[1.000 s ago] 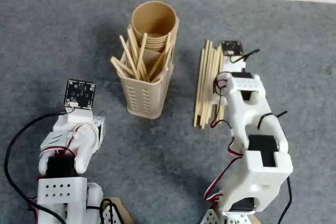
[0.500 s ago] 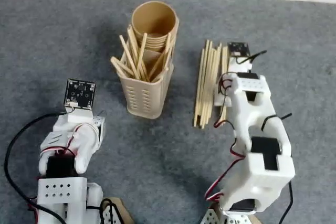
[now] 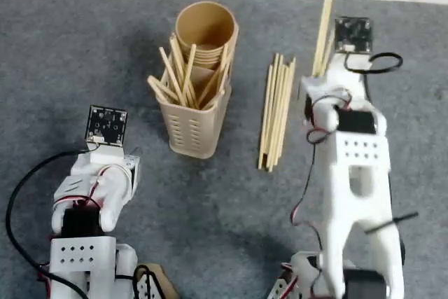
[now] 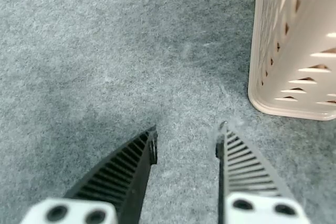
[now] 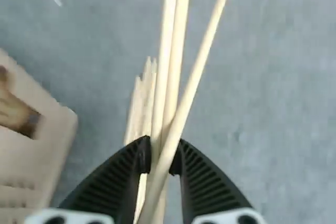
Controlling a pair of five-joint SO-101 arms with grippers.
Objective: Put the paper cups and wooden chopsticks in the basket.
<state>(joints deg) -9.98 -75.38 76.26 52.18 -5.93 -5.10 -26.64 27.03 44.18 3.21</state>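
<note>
Right gripper (image 5: 160, 145) clamped on three wooden chopsticks (image 5: 176, 72) per right wrist view (high view resolves fewer), loose chopstick pile (image 3: 275, 110) just beside it; left gripper (image 4: 186, 142) jaws apart, one basket (image 4: 294, 51) near.

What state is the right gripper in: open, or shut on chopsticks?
Shut on chopsticks. In the right wrist view the right gripper pinches a few of them between its fingers; the loose pile lies apart.
</note>
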